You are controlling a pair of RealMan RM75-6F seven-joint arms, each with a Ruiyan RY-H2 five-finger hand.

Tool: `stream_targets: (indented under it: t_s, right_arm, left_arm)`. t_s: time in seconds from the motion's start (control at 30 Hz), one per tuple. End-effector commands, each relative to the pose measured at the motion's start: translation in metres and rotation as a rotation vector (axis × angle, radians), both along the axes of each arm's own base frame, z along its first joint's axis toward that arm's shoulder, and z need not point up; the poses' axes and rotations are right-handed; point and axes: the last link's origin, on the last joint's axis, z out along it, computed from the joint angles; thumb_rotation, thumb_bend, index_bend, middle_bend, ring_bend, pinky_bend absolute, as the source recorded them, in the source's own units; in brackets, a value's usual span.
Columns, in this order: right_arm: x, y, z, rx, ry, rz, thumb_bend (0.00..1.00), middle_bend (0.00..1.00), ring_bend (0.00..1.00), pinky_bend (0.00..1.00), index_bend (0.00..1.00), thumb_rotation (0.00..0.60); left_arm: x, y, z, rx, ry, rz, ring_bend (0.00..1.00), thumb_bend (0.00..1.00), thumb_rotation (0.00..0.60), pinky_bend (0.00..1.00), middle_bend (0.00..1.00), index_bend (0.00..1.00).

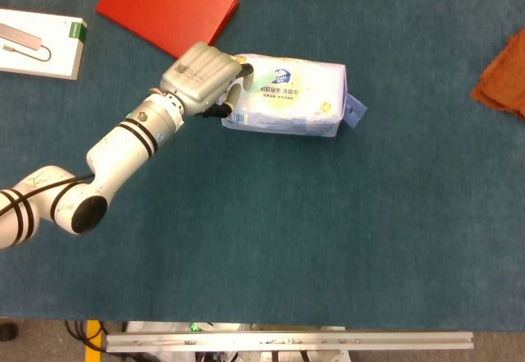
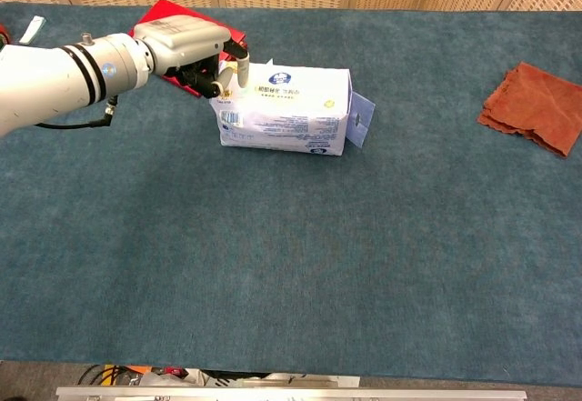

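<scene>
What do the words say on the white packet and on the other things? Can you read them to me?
Tissue packet: blue logo and dark printed lines, too small to read.
Packet front side: fine print and barcode, blurred.
White box: no text readable.
Left hand: small marking, unreadable.
Red folder: no text.

Head overhead, chest frontal, same table [image 1: 328, 231]

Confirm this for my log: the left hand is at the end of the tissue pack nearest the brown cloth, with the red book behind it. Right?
Not quite: the left hand is at the tissue pack's end farthest from the brown cloth, beside the red book. The head view shows it.
</scene>
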Motion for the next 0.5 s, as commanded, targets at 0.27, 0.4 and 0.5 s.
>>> stream_targets:
  t_s: [0.27,0.4,0.5]
  right_arm:
    - [-0.002,0.001,0.001,-0.004,-0.001,-0.006,0.30,0.27,0.26,0.26,0.16,0.600]
    - [-0.003,0.002,0.002,-0.007,-0.002,-0.009,0.30,0.27,0.26,0.26,0.16,0.600]
    - [-0.003,0.002,0.002,-0.006,-0.002,-0.010,0.30,0.27,0.26,0.26,0.16,0.600]
  left_arm:
    - [0.005,0.004,-0.011,-0.011,0.012,0.008,1.00,0.70,0.503,0.97,1.00,0.39]
    - [0.004,0.004,-0.012,-0.012,0.023,0.010,1.00,0.70,0.505,0.97,1.00,0.39]
    - [0.004,0.003,-0.012,-0.011,0.026,0.011,1.00,0.70,0.505,0.97,1.00,0.39]
